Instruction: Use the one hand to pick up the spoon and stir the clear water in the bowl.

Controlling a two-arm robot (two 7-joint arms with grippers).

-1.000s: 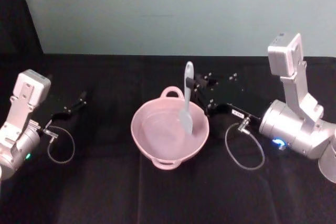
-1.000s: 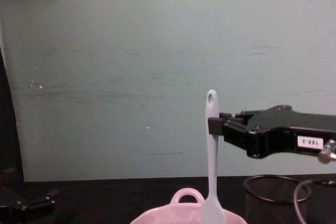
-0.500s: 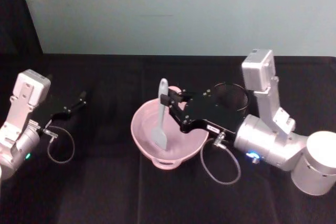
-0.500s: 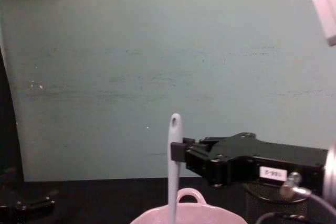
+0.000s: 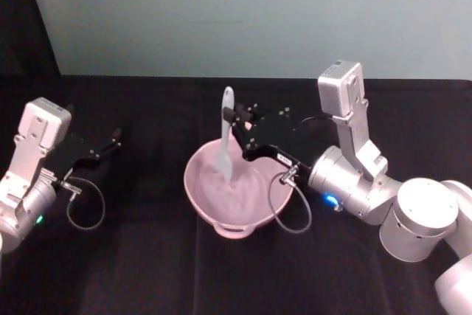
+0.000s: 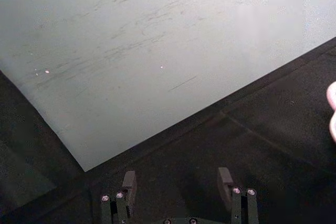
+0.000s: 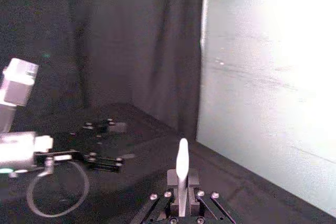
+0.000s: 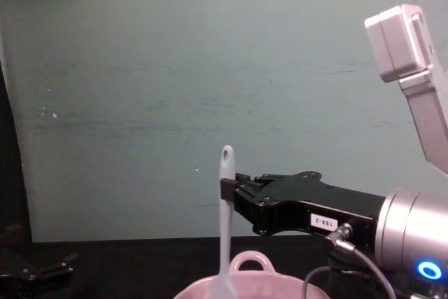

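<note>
1. The left hand (image 5: 114, 138) lay at the left side of the bench (image 5: 147, 271), well apart from the bowl. Its two fingers (image 6: 129, 181) were spread, with nothing between them.
2. The pale pink bowl (image 5: 214, 212) sat near the middle of the black-covered bench, a small loop handle showing on its near rim.
3. The spoon (image 5: 225, 130) stood nearly upright, its broad end down inside the bowl toward the bowl's left half. Its rounded handle end (the one with the small hole) rose well above the wavy rim, against the pale green wall (image 5: 243, 12).
4. The right hand (image 5: 236, 117) reached in from the right, above the bowl and roughly level. Its black jaws were clamped together on the upper part of the spoon's handle, just below the hole.
5. Behind that hand, farther right, came its thick silver wrist (image 5: 346, 186) with a blue light (image 5: 327, 201) lit on it, and a thin cable looping down beside the bowl's right rim.
</note>
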